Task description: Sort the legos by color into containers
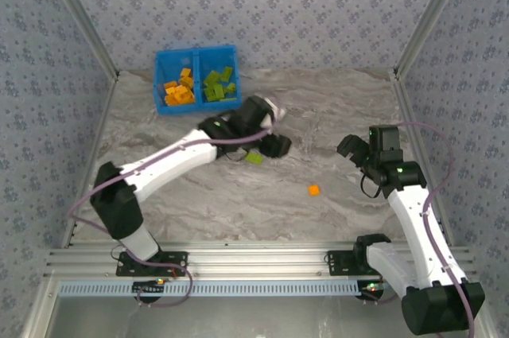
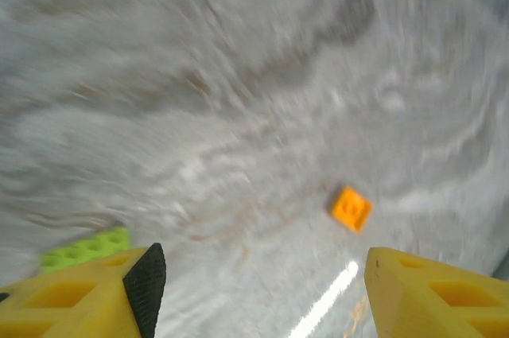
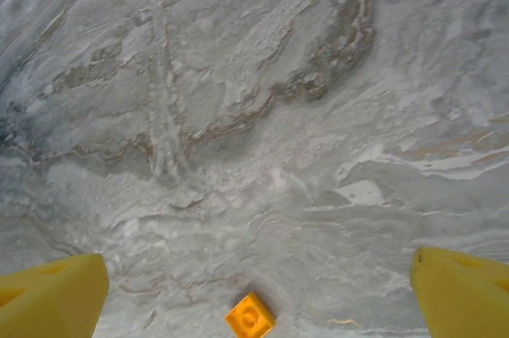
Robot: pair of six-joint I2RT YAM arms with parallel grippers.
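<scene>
The blue bin (image 1: 196,56) stands at the back left; orange bricks (image 1: 179,90) fill its left compartment, lime green bricks (image 1: 218,83) its right. One lime green brick (image 1: 254,157) lies on the table beside my left gripper (image 1: 276,145), also seen as a green brick (image 2: 86,247) outside the left finger. That left gripper (image 2: 262,294) is open with nothing between its fingers. A small orange brick (image 1: 314,189) lies mid-table, seen as an orange brick (image 2: 351,207) and an orange brick (image 3: 250,318). My right gripper (image 1: 351,147) hovers open (image 3: 258,290), empty, to the right of and behind that orange brick.
Patterned walls (image 1: 254,4) close the marble table (image 1: 334,107) at the back and sides. An aluminium rail (image 1: 254,262) with the arm bases runs along the near edge.
</scene>
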